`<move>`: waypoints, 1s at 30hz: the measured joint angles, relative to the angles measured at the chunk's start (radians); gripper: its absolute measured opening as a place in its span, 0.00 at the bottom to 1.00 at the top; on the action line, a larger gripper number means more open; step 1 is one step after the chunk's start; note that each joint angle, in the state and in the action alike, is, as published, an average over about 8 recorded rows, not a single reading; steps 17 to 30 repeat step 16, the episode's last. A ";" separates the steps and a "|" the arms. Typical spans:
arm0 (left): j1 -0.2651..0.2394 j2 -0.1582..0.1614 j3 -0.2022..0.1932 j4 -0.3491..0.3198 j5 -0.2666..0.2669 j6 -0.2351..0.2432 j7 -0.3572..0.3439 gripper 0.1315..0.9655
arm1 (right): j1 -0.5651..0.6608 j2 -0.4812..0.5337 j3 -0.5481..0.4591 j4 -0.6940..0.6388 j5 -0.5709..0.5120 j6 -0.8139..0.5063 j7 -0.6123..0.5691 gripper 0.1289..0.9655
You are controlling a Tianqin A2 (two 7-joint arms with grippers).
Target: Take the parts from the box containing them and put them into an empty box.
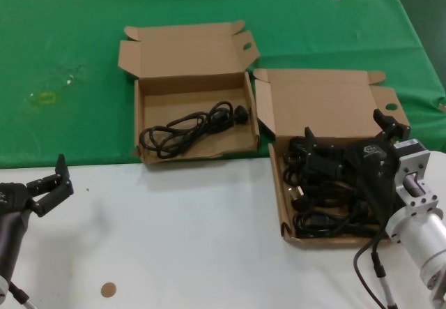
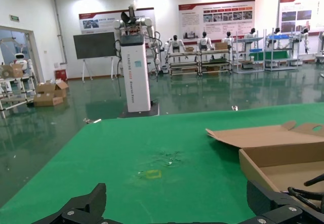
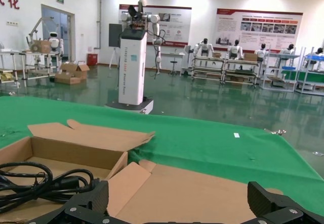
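Two brown boxes lie open side by side. The right-hand box (image 1: 280,204) holds several black power cords (image 1: 320,190) in a tangled pile. My right gripper (image 1: 347,129) hangs open just over that pile, and between its fingers I see only the box's raised lid (image 3: 192,188). The left-hand box (image 1: 181,103) holds one looped cord (image 1: 195,124), which also shows in the right wrist view as a cord (image 3: 40,183). My left gripper (image 1: 57,182) is open and holds nothing. It waits over the white table at the near left, facing the green cloth left of the boxes.
The right-hand box straddles the edge where the green cloth (image 1: 70,58) meets the white tabletop (image 1: 174,239). A yellow mark (image 1: 45,98) sits on the cloth at far left. A small brown disc (image 1: 108,289) lies on the white surface near the front.
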 joint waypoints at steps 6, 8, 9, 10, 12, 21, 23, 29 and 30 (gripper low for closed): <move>0.000 0.000 0.000 0.000 0.000 0.000 0.000 1.00 | 0.000 0.000 0.000 0.000 0.000 0.000 0.000 1.00; 0.000 0.000 0.000 0.000 0.000 0.000 0.000 1.00 | 0.000 0.000 0.000 0.000 0.000 0.000 0.000 1.00; 0.000 0.000 0.000 0.000 0.000 0.000 0.000 1.00 | 0.000 0.000 0.000 0.000 0.000 0.000 0.000 1.00; 0.000 0.000 0.000 0.000 0.000 0.000 0.000 1.00 | 0.000 0.000 0.000 0.000 0.000 0.000 0.000 1.00; 0.000 0.000 0.000 0.000 0.000 0.000 0.000 1.00 | 0.000 0.000 0.000 0.000 0.000 0.000 0.000 1.00; 0.000 0.000 0.000 0.000 0.000 0.000 0.000 1.00 | 0.000 0.000 0.000 0.000 0.000 0.000 0.000 1.00; 0.000 0.000 0.000 0.000 0.000 0.000 0.000 1.00 | 0.000 0.000 0.000 0.000 0.000 0.000 0.000 1.00; 0.000 0.000 0.000 0.000 0.000 0.000 0.000 1.00 | 0.000 0.000 0.000 0.000 0.000 0.000 0.000 1.00; 0.000 0.000 0.000 0.000 0.000 0.000 0.000 1.00 | 0.000 0.000 0.000 0.000 0.000 0.000 0.000 1.00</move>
